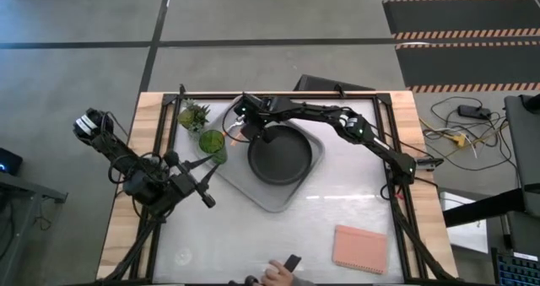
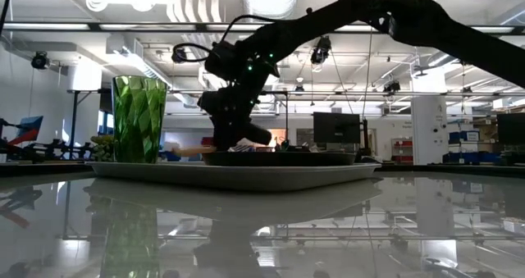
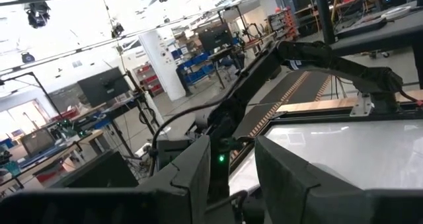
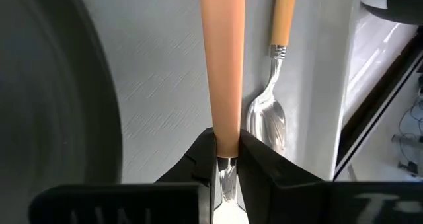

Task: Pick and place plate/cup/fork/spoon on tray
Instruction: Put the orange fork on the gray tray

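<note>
My right gripper [image 4: 227, 159] pinches the fork [image 4: 223, 72] by its smooth orange handle, over the grey tray [image 4: 165, 85]. Just beyond lies the shiny spoon [image 4: 268, 115], beside the tray's rim. My left gripper [image 1: 205, 187] waits off the tray, fingers apart.

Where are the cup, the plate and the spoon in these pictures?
cup [image 2: 139, 118]: low view, middle of the green glass wall.
plate [image 1: 279, 154]: high view, centre of the dark plate.
spoon [image 4: 266, 118]: right wrist view, on the silver bowl.
</note>
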